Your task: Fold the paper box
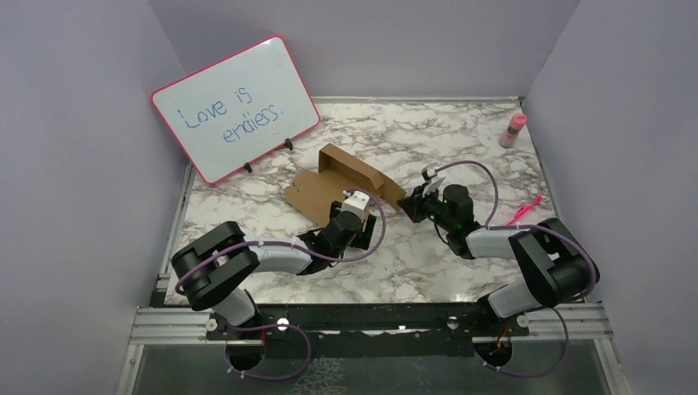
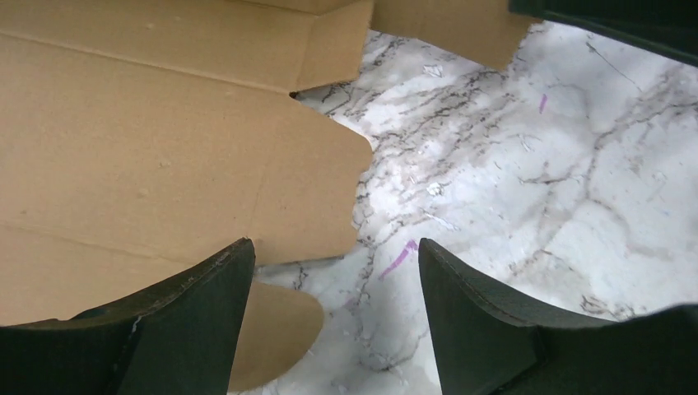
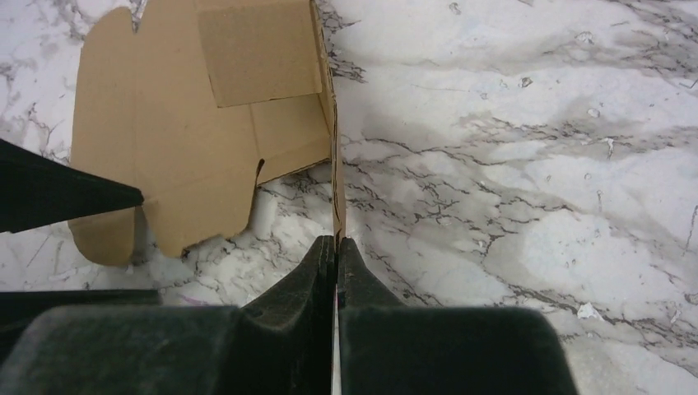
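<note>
box: centre of frame, on table, partly raised | right gripper: fingers together, clamped on box's upright thin edge, likely to hold it up | left gripper: fingers apart above box's lower edge, apparently ready to fold

whiteboard back left — pink bottle, pink pen right

Upper left of the top view — a pink-framed whiteboard carries handwritten blue words, "Love is endless."; no other writing, label or number can be read in any view — the wrist views show none.
</note>
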Motion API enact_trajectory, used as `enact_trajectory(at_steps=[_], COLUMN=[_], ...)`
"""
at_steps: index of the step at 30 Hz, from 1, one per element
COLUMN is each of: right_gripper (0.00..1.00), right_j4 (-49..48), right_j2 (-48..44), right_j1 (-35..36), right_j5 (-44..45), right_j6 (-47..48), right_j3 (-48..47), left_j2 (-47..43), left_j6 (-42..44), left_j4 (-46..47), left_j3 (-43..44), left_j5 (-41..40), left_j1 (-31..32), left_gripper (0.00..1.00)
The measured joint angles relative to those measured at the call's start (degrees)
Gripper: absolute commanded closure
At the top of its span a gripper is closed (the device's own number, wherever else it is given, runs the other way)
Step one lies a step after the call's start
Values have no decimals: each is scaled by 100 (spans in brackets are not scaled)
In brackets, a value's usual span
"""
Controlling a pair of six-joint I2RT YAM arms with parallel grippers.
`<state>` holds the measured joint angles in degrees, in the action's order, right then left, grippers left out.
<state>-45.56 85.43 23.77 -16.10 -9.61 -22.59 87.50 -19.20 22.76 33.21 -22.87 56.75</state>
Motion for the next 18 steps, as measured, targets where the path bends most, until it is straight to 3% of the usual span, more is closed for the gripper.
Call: enact_trajectory(at_steps=[9, 18], right_gripper=[96, 96], right_j4=[-155, -236], right_j2=[-166, -164], right_j1=[15, 83], right_j5=[-122, -219], right_j6=[-15, 28], right_j3=[304, 304], left_j2=[470, 562], left_j6=[413, 1311], left_j4=[1106, 2050], left_j3=[-122, -186], left_j5=[-597, -280], left_j1=[-22, -435], left_gripper=[24, 19])
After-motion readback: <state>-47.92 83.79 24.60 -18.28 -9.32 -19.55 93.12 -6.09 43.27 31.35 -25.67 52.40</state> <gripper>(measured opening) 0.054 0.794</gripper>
